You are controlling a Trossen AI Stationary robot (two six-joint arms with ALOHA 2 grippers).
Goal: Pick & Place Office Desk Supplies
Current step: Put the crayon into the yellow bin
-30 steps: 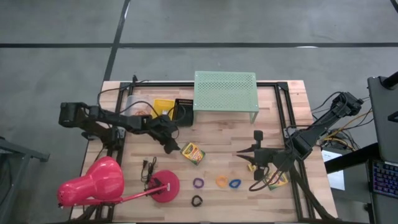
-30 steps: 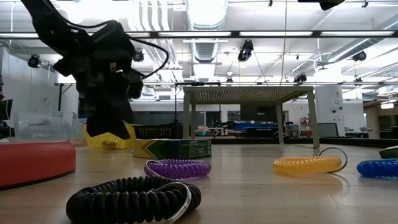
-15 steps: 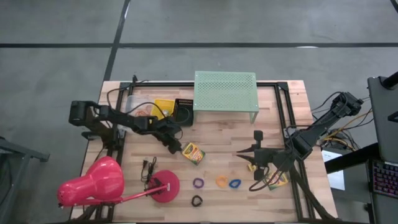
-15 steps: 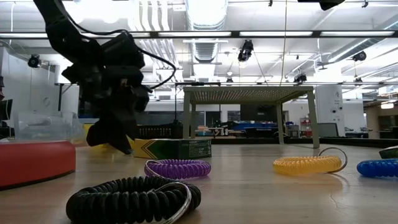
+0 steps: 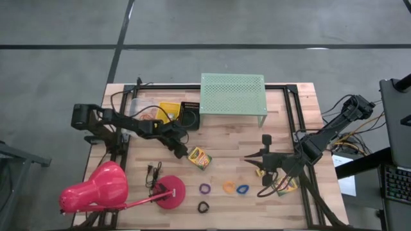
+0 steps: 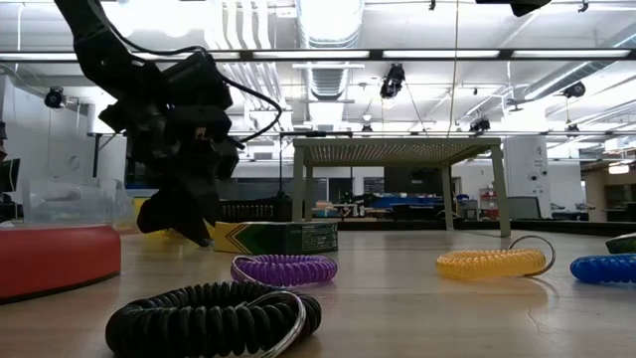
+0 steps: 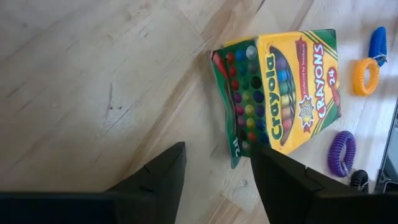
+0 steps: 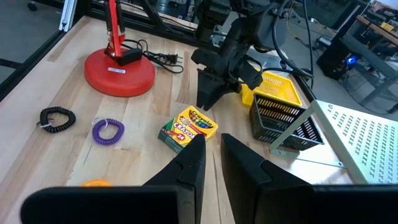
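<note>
left gripper (image 5: 179, 152) at the crayon box (image 5: 200, 157) edge, fingers wide, nothing held. approach step; next: straddle box, close. right gripper (image 5: 266, 172) parked, fingers narrow, empty.

Obscured items
Blue loop (image 6: 605, 268) cut by the low view's edge; second crayon box (image 5: 287, 185) mostly hidden under right arm.
</note>
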